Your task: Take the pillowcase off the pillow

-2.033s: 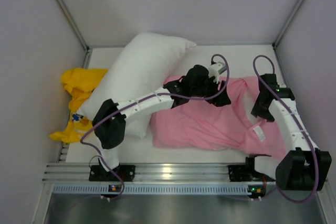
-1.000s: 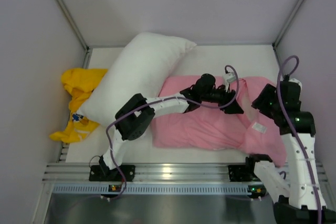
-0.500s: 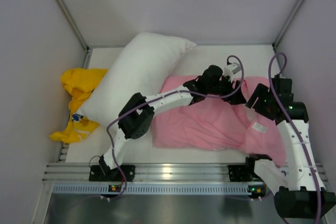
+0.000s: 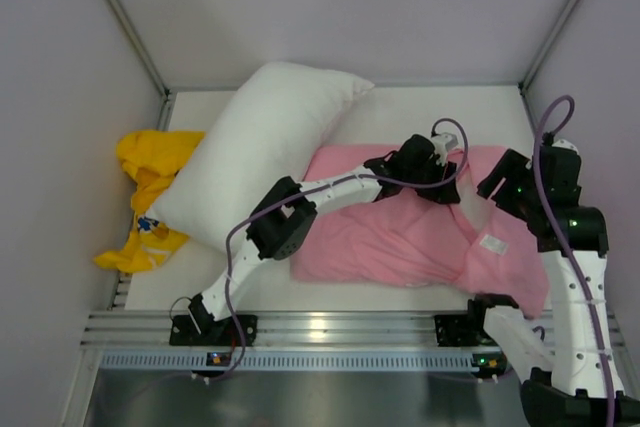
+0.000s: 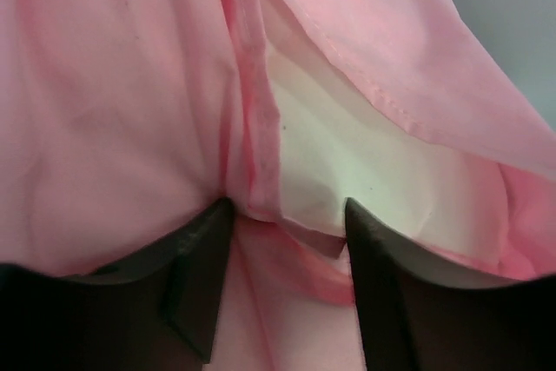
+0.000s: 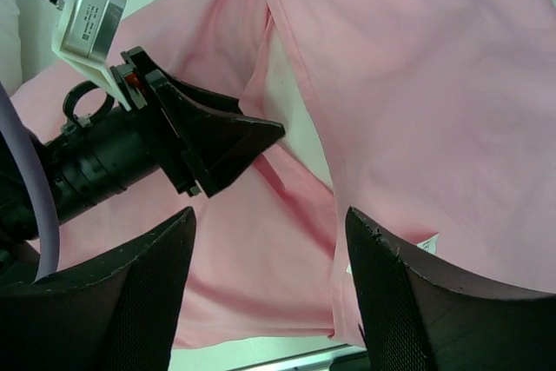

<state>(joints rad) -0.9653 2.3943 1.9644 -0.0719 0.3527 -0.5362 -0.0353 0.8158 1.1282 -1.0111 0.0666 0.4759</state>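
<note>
- At the far left, a yellow cloth (image 4: 150, 185) lies bunched against the wall. It has no part in your job.
- Next to it, a plain white pillow (image 4: 262, 142) lies slantwise across the table (image 4: 430, 112), its lower edge touching the pink bundle. Leave that 1 alone too.
- The pillowcase (image 4: 390, 242) fills the middle and right of the table. It looks plump, so judge the pillow (image 5: 347, 162) as almost wholly inside. Only a white patch shows through the parted opening at the right end.
- Your left gripper (image 5: 285, 241) has reached across to that opening. Its 2 fingers are spread, with the pink hem lying between them, and nothing looks clamped yet.
- Your right gripper (image 6: 269, 254) hangs above the same opening, its fingers wide apart and holding nothing. The loose flap with the small white label (image 4: 493, 243) lies just below it.
- Progress: the opening is found and partly lifted, and both tools are placed there. I would call this the very start of the removal.
- Left to do: close on the hem, pin or grip the white filling, then draw the pink fabric off along its whole length.
</note>
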